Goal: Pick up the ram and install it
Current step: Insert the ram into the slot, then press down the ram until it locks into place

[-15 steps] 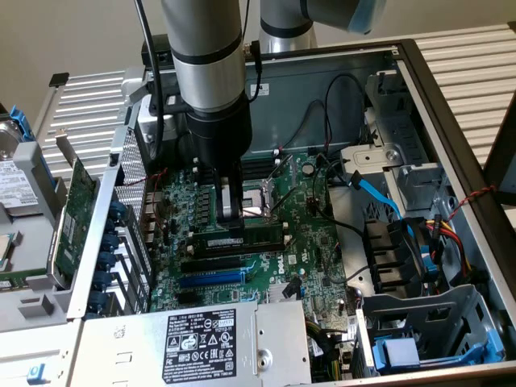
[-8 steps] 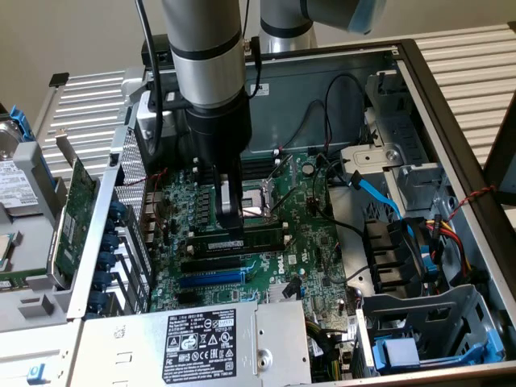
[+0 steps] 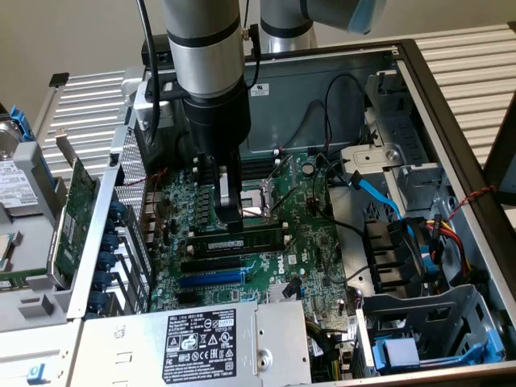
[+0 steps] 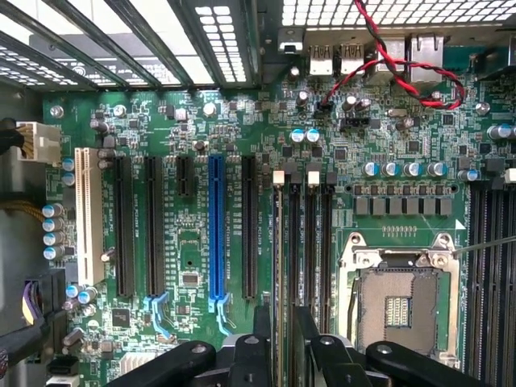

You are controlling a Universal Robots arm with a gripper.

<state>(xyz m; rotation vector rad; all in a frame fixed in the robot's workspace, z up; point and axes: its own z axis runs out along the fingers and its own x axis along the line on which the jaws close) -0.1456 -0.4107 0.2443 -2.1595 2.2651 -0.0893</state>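
The ram [image 3: 239,241] is a long dark stick with a pale label. It stands on edge in a memory slot on the green motherboard [image 3: 314,242], just in front of the CPU socket. My gripper [image 3: 230,211] hangs right above its middle. In the wrist view the ram [image 4: 280,258] shows edge-on in the slot beside the other black memory slots [image 4: 310,242]. My gripper [image 4: 284,343] straddles it, its two dark fingers [image 4: 263,330] standing apart on either side of the stick's top edge, open and not pinching it.
The open metal CPU socket [image 4: 399,302] lies beside the memory slots. A blue expansion slot [image 4: 215,234] and black ones run parallel. A wide green card [image 3: 81,210] leans outside the case at the exterior view's left. The power supply [image 3: 201,339], a blue cable [image 3: 379,193] and drive cages [image 3: 427,322] crowd the case.
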